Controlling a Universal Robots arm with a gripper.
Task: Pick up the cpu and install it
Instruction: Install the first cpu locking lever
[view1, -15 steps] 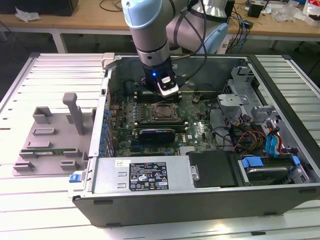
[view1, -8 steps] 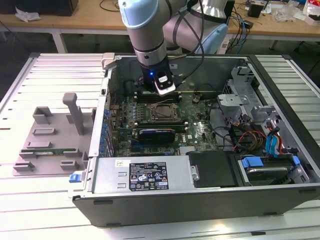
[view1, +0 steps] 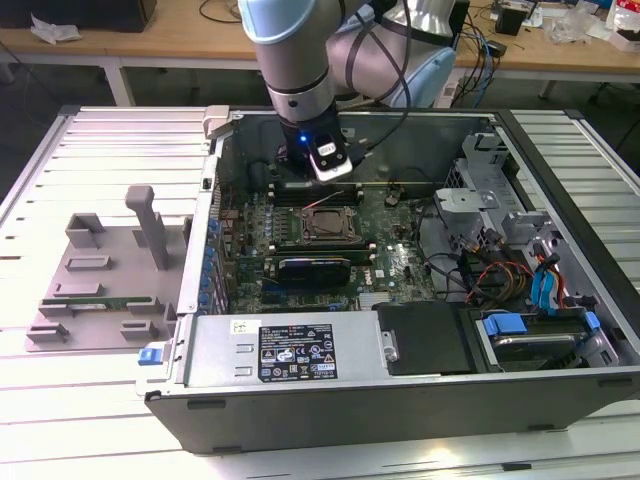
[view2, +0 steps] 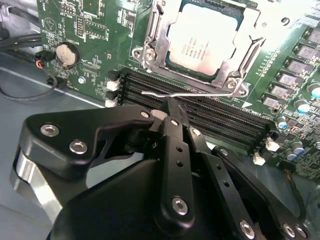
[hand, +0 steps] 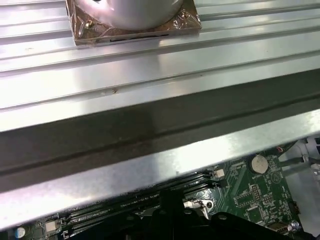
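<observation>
Cpu (view2: 202, 42) in socket, tool (view2: 172, 107) beside.

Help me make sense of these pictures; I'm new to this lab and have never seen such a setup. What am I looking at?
A robot arm reaches into an open computer case lying on a slatted metal table. The exterior view is from a camera off the arm; the two wrist views come from cameras riding on the arm. The second wrist view looks past the black gripper, whose fingers are closed together and hold nothing, to the green motherboard. The cpu, a silver square chip, already sits in its socket, beside black memory slots. The first wrist view shows the case wall.
</observation>
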